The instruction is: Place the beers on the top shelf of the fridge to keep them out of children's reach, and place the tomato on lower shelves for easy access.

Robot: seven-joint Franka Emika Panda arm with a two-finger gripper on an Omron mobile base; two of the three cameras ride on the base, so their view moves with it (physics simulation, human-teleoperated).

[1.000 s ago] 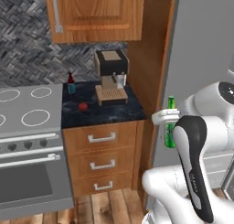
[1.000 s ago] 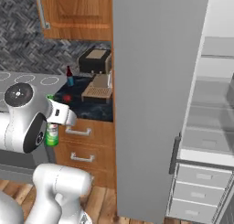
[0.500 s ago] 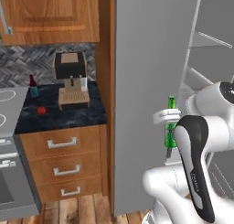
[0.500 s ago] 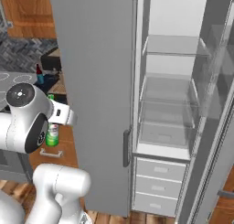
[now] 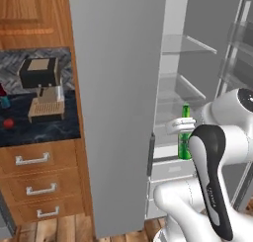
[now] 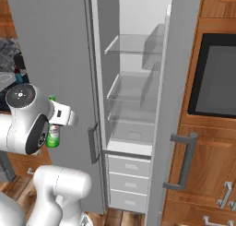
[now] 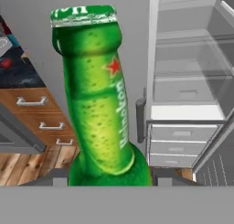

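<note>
A: End effector (image 5: 184,125) first, left base view: where is it?

B: At the end of the white arm, pinching the slim bright green glass bottle (image 5: 185,135) around its neck; the bottle stands upright in the air, in front of the tall light-grey fridge (image 5: 121,88), whose door is swung wide; the highest clear glass shelf (image 5: 185,43) sits well above the bottle, a lower glass shelf (image 5: 180,86) beneath it; left of the fridge, a small round red tomato (image 5: 8,122) lies on the dark speckled tabletop (image 5: 59,125), near a black and tan coffee machine (image 5: 42,85).

A: Right base view?

B: The bottle (image 6: 53,133) hangs beside the arm's white wrist, left of the grey door; inside, the top shelf (image 6: 133,44) and lower shelves (image 6: 131,89) are bare; white drawers (image 6: 126,167) below.

A: Hand view?

B: The green bottle (image 7: 98,104) rises close to the lens, a red star on it; the fridge interior (image 7: 187,77) lies to the right.
</note>
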